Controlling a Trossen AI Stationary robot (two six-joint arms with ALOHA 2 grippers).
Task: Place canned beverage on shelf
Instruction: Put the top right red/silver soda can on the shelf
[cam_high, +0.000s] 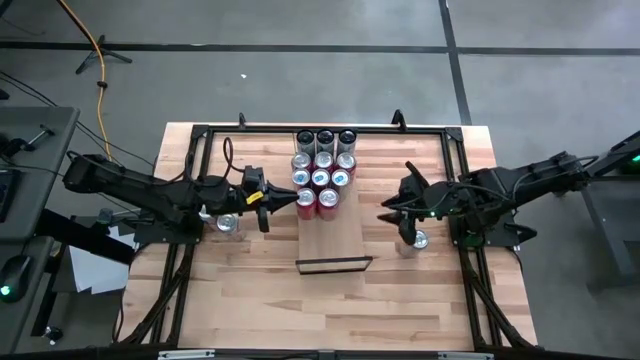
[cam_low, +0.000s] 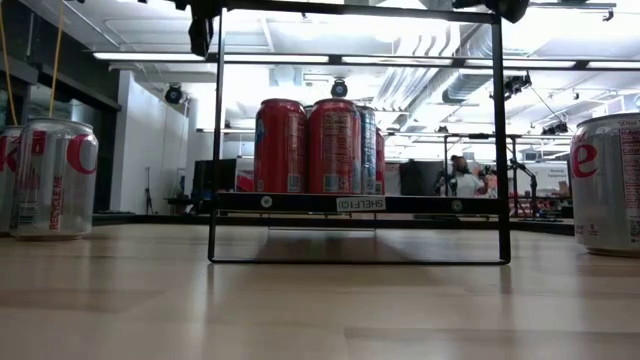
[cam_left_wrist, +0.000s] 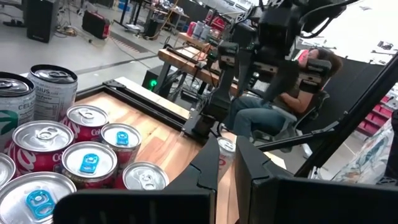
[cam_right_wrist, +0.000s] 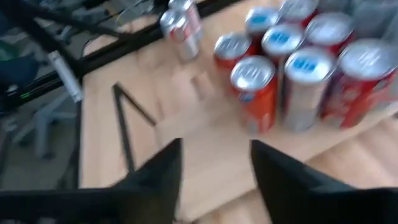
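On the pale shelf (cam_high: 334, 240) at the table's middle, a cluster of cans (cam_high: 322, 172) fills the far end, red ones nearest its bare front part. Right of the shelf, the right gripper (cam_high: 390, 211) hangs with its fingers parted and nothing between them; a silver can (cam_high: 415, 239) stands on the tabletop just beside it. Left of the shelf, the left gripper (cam_high: 268, 207) is closed and empty, another silver can (cam_high: 227, 223) standing close by.

Cans clustered on the shelf (cam_high: 333, 243), an arm on each side

Left pincer (cam_high: 264, 203) beside the red cans (cam_high: 317, 203); right pincer (cam_high: 392, 208) near a lone silver can (cam_high: 419, 240) on the tabletop (cam_high: 400, 300).
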